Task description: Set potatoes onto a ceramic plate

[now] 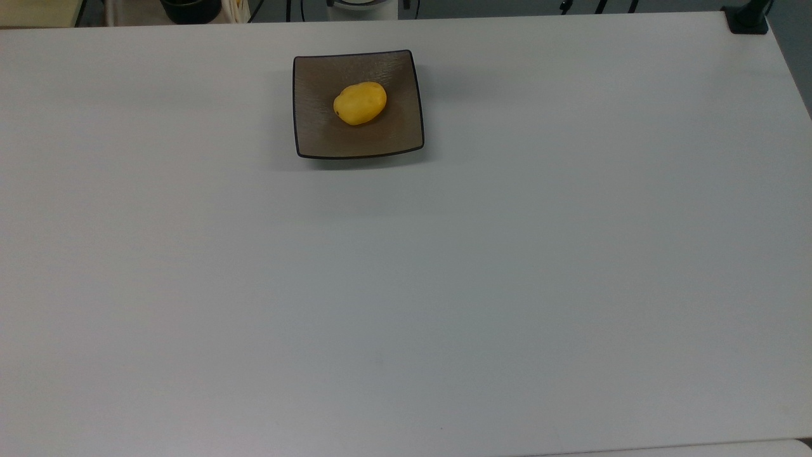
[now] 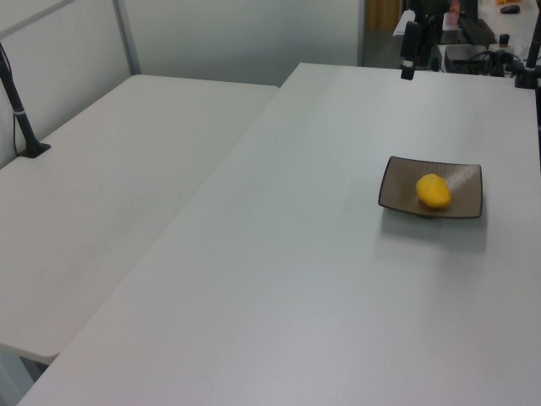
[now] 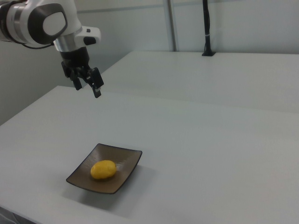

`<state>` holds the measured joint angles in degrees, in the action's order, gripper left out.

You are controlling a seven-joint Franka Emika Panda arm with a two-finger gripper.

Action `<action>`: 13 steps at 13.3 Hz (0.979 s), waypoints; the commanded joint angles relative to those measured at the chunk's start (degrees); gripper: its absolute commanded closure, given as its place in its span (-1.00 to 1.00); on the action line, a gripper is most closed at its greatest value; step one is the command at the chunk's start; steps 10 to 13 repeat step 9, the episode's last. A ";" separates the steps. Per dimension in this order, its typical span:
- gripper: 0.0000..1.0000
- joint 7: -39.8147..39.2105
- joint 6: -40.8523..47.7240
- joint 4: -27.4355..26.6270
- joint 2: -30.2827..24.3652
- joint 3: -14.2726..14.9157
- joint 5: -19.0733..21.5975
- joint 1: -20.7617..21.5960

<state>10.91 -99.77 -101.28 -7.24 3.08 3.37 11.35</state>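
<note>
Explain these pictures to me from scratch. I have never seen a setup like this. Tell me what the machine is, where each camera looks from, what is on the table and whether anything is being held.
The machine is a robot arm with a two-finger claw at its end; in the right view it hangs in the air above the white table, its fingers apart and holding nothing. The top view looks straight down on the table. The left view and the right view look across it from opposite sides. On the table stands a square brown ceramic plate, and a small yellow potato lies on it, near the middle. The claw is well above and apart from both.
</note>
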 commanded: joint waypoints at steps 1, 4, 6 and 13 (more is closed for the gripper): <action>-1.00 -7.17 0.81 5.81 5.29 0.00 0.50 -0.80; -1.00 -14.06 0.46 9.00 8.65 -0.09 0.50 -1.68; -1.00 -14.42 -0.77 8.91 8.48 -0.09 0.41 -1.77; -1.00 -14.25 -1.65 8.65 8.30 -0.18 0.50 -1.68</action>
